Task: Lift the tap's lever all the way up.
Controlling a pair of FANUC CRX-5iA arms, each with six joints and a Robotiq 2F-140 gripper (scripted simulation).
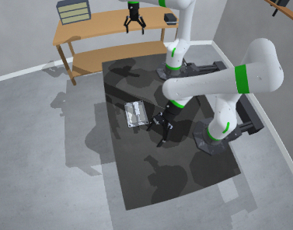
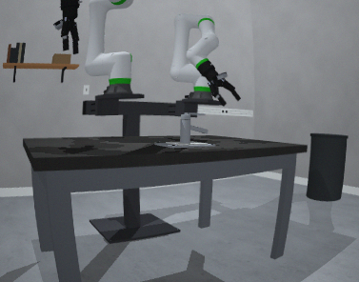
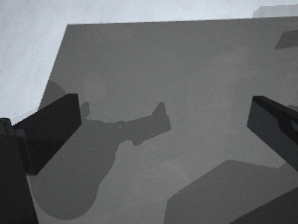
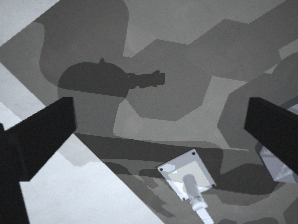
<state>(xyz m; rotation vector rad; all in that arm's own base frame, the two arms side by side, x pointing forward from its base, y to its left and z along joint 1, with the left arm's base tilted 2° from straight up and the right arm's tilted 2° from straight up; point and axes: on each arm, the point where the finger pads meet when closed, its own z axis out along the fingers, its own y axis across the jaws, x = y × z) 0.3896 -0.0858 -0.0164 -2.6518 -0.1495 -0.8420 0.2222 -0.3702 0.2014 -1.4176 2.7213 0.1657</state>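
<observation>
Left end effector and right end effector stand released, the bin (contents hidden) upright.

open air lies between the right gripper and the tap.

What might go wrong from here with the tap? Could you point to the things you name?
The left gripper (image 1: pixel 154 137) (image 2: pixel 230 101) (image 3: pixel 163 110), hanging open on the tap's spout side, might get in the other arm's way. The right gripper (image 1: pixel 135 32) (image 2: pixel 70 50) (image 4: pixel 160 113), open and well off from the tap (image 1: pixel 137 109) (image 2: pixel 185 130) (image 4: pixel 189 184), could knock it on approach.
</observation>
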